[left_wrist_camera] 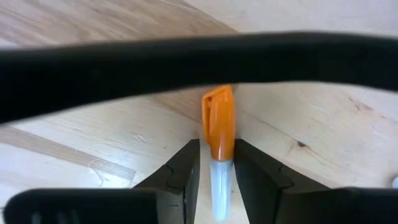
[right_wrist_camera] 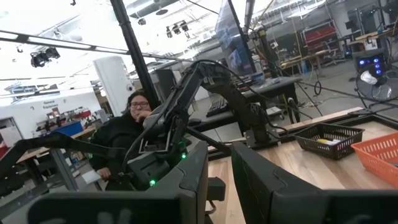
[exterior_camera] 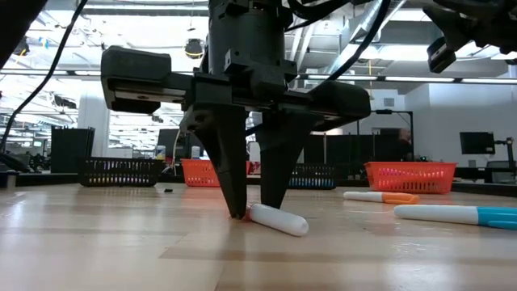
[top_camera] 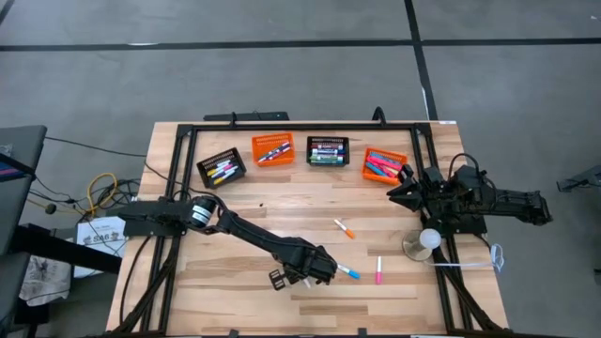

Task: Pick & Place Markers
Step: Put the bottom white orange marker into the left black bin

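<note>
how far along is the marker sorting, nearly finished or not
Mostly done, it seems. The four baskets at the table's far edge already hold markers. In hand: the left gripper has its jaws closed around an orange-capped marker lying on the wood. Left: three loose markers, an orange-tipped, a blue-tipped and a pink one. The right gripper waits by the right-hand orange basket.

Left hand (exterior_camera: 252, 212) pinches a marker (exterior_camera: 277, 219) on the table (exterior_camera: 121, 250).
</note>
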You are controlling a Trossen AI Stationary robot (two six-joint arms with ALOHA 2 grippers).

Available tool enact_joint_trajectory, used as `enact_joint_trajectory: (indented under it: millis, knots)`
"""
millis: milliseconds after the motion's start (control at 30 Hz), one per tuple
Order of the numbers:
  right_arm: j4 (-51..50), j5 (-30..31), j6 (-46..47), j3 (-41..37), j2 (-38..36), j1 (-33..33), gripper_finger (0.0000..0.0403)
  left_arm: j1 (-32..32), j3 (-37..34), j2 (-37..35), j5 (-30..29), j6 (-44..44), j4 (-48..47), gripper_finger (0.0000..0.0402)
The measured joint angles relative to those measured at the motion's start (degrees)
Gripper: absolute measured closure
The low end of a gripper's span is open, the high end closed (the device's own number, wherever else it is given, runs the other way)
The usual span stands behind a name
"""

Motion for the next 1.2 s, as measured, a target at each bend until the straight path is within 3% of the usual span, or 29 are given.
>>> enact_joint_trajectory:
  millis: [1200]
  knots:
    - [-0.02, -0.02, -0.04, 0.0, -0.01, 0.0, 0.034, -0.92, -0.04, 0.0, -5.93, 0.24, 0.27, 0.0304]
